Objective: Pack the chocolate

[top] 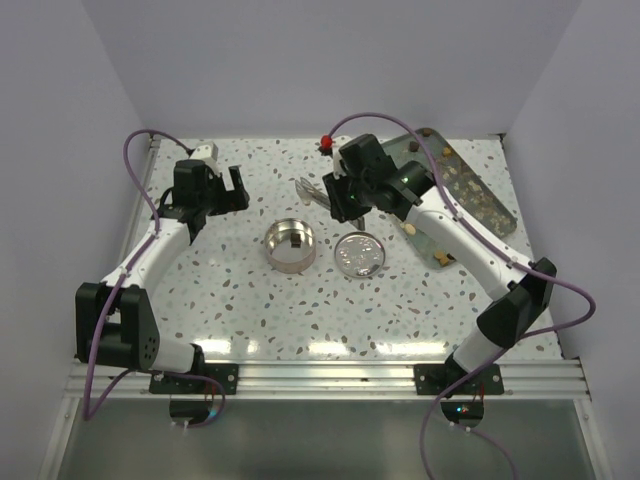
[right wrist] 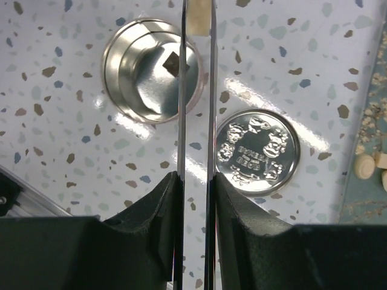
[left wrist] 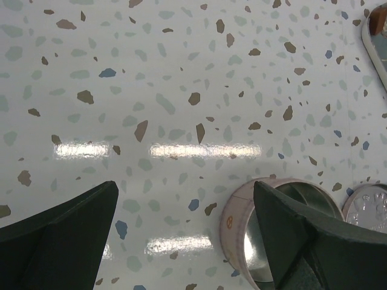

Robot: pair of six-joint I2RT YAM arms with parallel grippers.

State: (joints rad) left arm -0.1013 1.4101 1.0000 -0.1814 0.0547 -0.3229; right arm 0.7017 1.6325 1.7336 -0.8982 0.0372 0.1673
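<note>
The chocolate (top: pixel 466 182) lies as small brown and tan lumps on a long dark tray (top: pixel 497 214) at the back right; cream lumps (right wrist: pixel 364 166) show at the right wrist view's edge. One dark piece (right wrist: pixel 172 63) sits inside the round metal tin (top: pixel 290 246) at mid-table. My right gripper (top: pixel 345 200) hangs above the table behind the tin, shut on thin metal tongs (right wrist: pixel 180 90) whose two blades run on past the tin (right wrist: pixel 124 90). My left gripper (top: pixel 222 182) hovers open and empty, left of the tin (left wrist: pixel 239 220).
The tin's embossed lid (top: pixel 360 254) lies flat just right of the tin, also seen as the lid (right wrist: pixel 257 151) in the right wrist view. A small red object (top: pixel 325 145) is on my right arm's wrist. White walls close in three sides.
</note>
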